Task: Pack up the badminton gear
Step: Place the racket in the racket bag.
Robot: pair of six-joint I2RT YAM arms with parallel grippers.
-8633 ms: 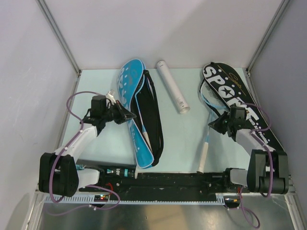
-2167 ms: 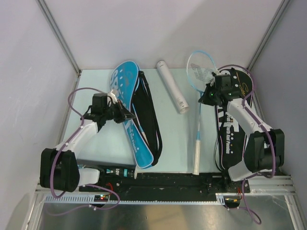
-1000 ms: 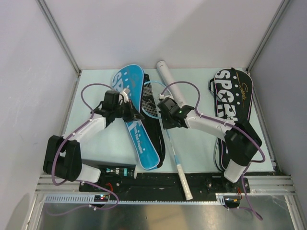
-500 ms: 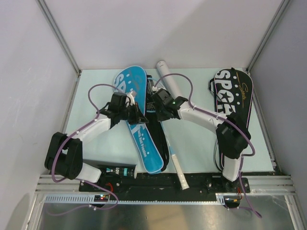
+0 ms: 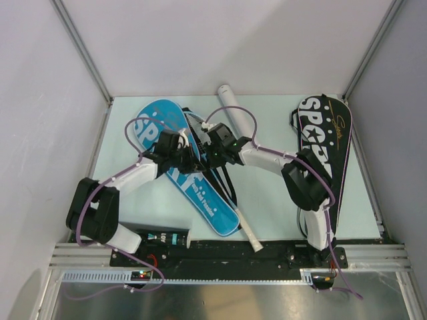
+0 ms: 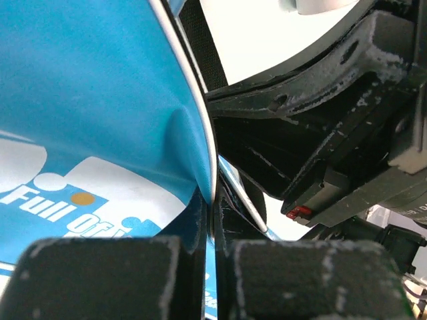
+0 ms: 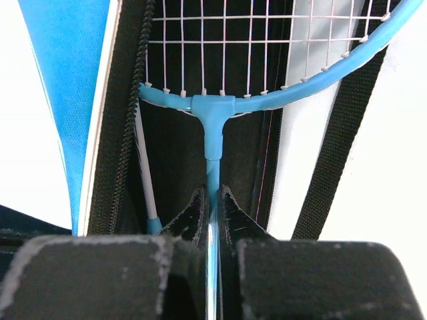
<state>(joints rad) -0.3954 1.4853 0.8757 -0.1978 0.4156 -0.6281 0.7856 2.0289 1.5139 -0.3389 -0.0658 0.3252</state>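
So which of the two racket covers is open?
The blue cover: the left gripper pinches its edge, and the racket head lies inside. The black cover lies flat at right.

**Overhead view.** We see even, diffuse light from above, moderately bright and without hard glare. Only faint, soft-edged shadows lie on the table [image 5: 267, 200] beside the arms [image 5: 130, 177], and straight edges stay straight toward the corners.

**Left wrist view.** We note the left hand [image 6: 213, 223] as a dark, grainy blur along the lower edge. The blue cover [image 6: 87, 100] is brightly lit and fairly sharp, and the top centre burns out to white.

**Right wrist view.** We find the racket [image 7: 213, 110] crisp against black. The right hand [image 7: 213, 207] below it is soft, and the left and right margins wash out to near white.
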